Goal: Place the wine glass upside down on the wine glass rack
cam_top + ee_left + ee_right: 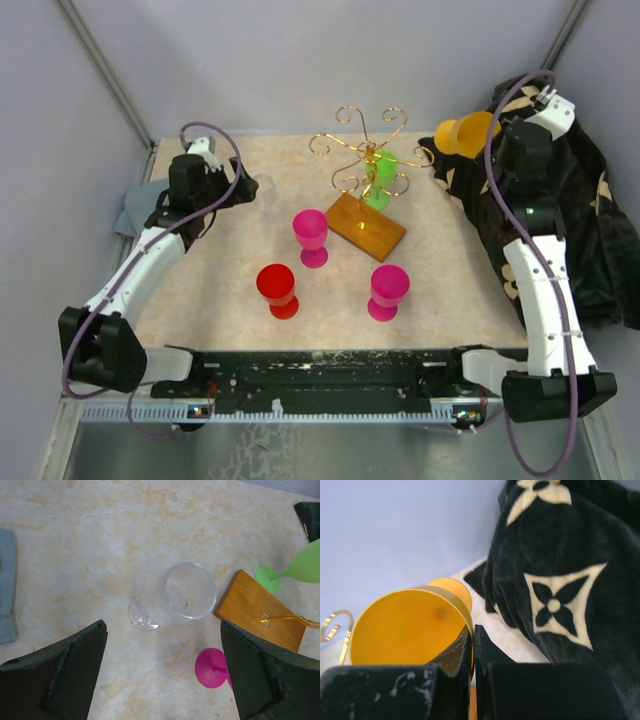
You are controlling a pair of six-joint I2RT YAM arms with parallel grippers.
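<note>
The right tool (pixel 473 635) is gripping the yellow wine glass (pixel 405 625) by its rim beside the wine glass rack (pixel 365 160), not yet hung, while the open left tool (pixel 164 625) is hovering over a clear glass (pixel 182 592).

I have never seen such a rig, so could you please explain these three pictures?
Two robot arms are bolted at the near edge of a table. One picture looks down from above; the others come from wrist cameras. The left arm's fingers are open above a clear wine glass standing upright. The right arm's fingers pinch the rim of a yellow wine glass. On the table stand a gold wire wine glass rack, a green glass, two pink glasses and a red glass, beside a black patterned cloth.
</note>
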